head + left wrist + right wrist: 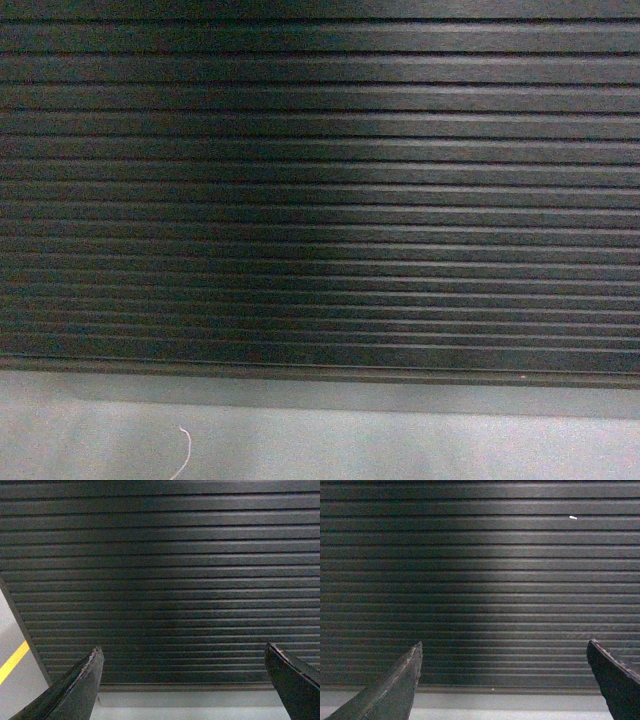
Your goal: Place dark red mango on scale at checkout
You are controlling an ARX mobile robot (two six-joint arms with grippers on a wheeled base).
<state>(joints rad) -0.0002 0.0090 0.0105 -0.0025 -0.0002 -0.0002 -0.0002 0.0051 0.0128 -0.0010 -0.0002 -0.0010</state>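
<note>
Here, all three views face the dark ribbed front panel of the checkout (pixel 320 190), which fills nearly every frame with horizontal slats. In the head view a strip of pale grey floor (pixel 400 445) runs along the bottom, with a thin white thread (pixel 183 452) lying on it toward the left.

The left gripper (pixel 185 680) shows two dark fingers at the lower corners of its wrist view — spread wide apart, with nothing between them. Beside the panel's left edge is grey floor with a yellow line (pixel 12 662).

The right gripper (pixel 505 680) looks the same: its fingers are wide apart and hold nothing. A small white fleck (pixel 573 517) sits high on the panel.

The mango and the scale appear in none of the views, so their places cannot be told.
</note>
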